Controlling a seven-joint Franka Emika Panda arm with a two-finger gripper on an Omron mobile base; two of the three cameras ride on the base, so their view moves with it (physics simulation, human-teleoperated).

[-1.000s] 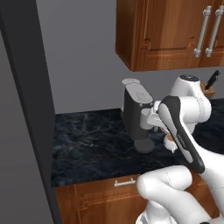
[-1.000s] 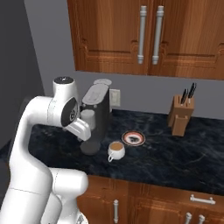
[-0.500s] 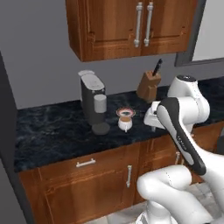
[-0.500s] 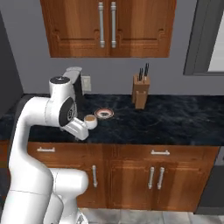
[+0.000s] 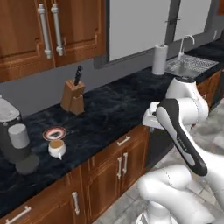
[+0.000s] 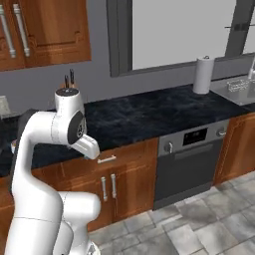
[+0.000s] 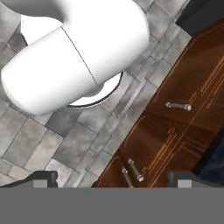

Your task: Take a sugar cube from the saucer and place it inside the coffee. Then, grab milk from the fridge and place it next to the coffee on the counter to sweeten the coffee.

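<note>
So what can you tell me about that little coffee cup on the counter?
The coffee is a small white cup with brown liquid at its top, upright on the black marble-look counter. It stands directly in front of the reddish-rimmed saucer, right of the grey coffee machine. Nothing is gripping it.

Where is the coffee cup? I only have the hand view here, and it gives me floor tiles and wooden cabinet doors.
Observer: The cup stands on the black counter, seen in the left base view, just in front of the saucer.
Operator: Anything else near it?
Observer: A grey coffee machine stands to its left, a wooden knife block further back.
Operator: And the gripper, is it holding anything?
Observer: No, its jaws stand wide open with nothing between them, pointing down at the cabinet fronts.
</note>
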